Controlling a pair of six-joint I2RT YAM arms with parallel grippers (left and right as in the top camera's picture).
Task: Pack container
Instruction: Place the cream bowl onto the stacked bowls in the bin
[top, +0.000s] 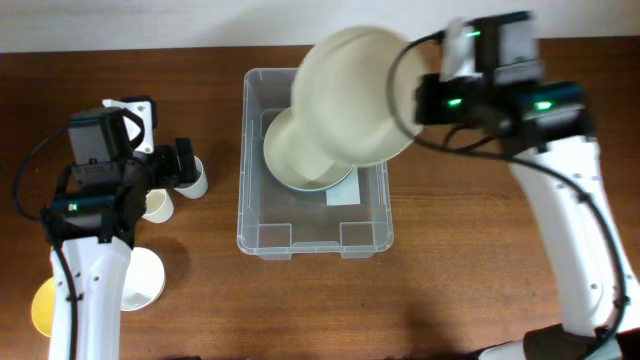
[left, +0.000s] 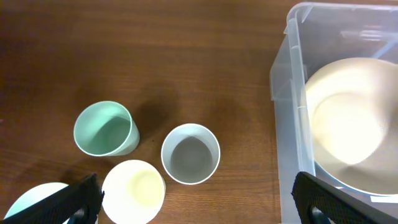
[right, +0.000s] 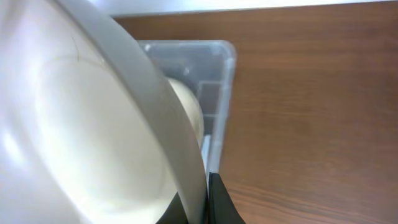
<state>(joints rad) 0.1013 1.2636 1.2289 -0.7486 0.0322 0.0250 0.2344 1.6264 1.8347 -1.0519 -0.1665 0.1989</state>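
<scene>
The clear plastic container (top: 312, 236) stands mid-table with a cream bowl (top: 296, 160) lying in it over a white label. Above its far right corner my right gripper (top: 412, 98) is shut on the rim of a second, larger cream bowl (top: 350, 95), which hangs tilted. In the right wrist view that held bowl (right: 81, 124) fills the left half, its rim pinched between the fingers (right: 214, 202), with the container (right: 222, 81) behind. My left gripper (left: 199, 208) is open over the cups left of the container (left: 287, 93), nothing between its fingers.
Left of the container stand a green cup (left: 104, 129), a grey-white cup (left: 190, 153) and a cream cup (left: 133, 190). A white plate (top: 140, 278) and a yellow dish (top: 42, 305) sit nearer the front left edge.
</scene>
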